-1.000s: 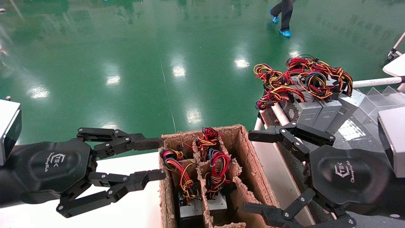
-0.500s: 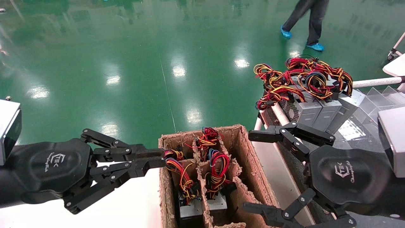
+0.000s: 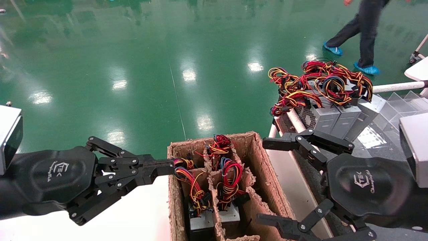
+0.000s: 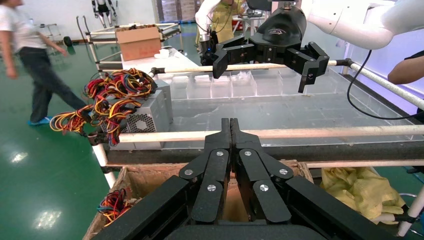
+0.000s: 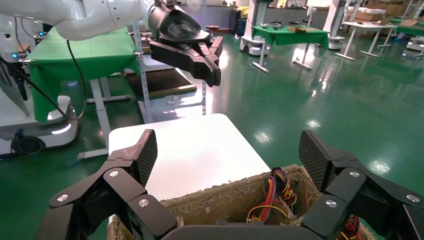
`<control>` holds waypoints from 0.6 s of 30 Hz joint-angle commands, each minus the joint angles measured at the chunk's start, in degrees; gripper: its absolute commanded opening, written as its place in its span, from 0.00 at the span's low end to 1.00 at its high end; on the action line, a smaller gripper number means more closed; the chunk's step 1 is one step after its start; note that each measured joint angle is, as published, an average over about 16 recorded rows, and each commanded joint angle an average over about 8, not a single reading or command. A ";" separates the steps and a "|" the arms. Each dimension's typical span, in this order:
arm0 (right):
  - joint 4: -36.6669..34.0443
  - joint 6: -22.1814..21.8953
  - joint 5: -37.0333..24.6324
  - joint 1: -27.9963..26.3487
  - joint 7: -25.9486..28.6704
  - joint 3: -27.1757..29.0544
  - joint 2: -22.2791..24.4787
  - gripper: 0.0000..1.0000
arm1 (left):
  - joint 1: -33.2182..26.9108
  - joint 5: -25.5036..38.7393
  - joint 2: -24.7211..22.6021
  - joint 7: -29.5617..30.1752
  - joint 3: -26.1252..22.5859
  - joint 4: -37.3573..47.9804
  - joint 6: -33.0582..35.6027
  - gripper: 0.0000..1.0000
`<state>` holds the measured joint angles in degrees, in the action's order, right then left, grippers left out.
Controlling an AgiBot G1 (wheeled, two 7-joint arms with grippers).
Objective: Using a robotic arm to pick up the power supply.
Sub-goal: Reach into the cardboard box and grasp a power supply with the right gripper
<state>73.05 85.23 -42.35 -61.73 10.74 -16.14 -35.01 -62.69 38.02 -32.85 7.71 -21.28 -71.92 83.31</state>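
The power supply (image 3: pixel 230 215) is a silver-grey box standing in the middle column of the cardboard box (image 3: pixel 267 187). Its mostly red wire bundle (image 3: pixel 229 179) sticks up above it. My right gripper (image 3: pixel 265 180) hovers open at the box's right side, one finger above the far corner and one above the near edge. In the right wrist view the right gripper (image 5: pixel 230 155) has wide-apart pads (image 5: pixel 147 152) over the box rim, with wires (image 5: pixel 277 192) below. My left gripper (image 3: pixel 169 166) is shut and empty at the box's left wall, and the left wrist view shows its tips (image 4: pixel 230 125) pressed together.
A darker unit with red-yellow wires (image 3: pixel 194 190) sits in the box's left column. More silver units with tangled wires (image 3: pixel 321 113) rest on a rack with white rails (image 3: pixel 398 87) at the right. A white table (image 3: pixel 140 214) lies left of the box. A person (image 3: pixel 364 36) walks on the green floor.
The left gripper's fingers closed from half open to shut beside the box's left wall. The right gripper has stayed still. The person has walked to the right.
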 commanded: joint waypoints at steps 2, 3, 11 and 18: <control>-0.07 -0.10 -0.11 0.04 0.01 -0.02 0.03 1.00 | 0.00 0.00 0.00 0.00 0.00 0.00 0.00 1.00; -0.24 -0.36 -0.38 -0.01 0.12 -0.10 0.04 1.00 | 0.00 0.00 0.00 0.00 0.00 0.00 0.00 1.00; -1.62 -4.56 -5.27 -1.55 3.17 -2.03 -0.48 1.00 | 0.00 0.00 0.00 0.00 0.00 0.00 0.00 1.00; -8.44 -7.16 -14.75 -7.43 9.17 -8.29 -6.05 1.00 | 0.00 0.00 0.00 0.00 -0.01 0.01 0.00 1.00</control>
<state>63.56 78.46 -56.99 -69.28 18.34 -24.25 -41.52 -62.70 38.02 -32.85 7.70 -21.28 -71.92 83.31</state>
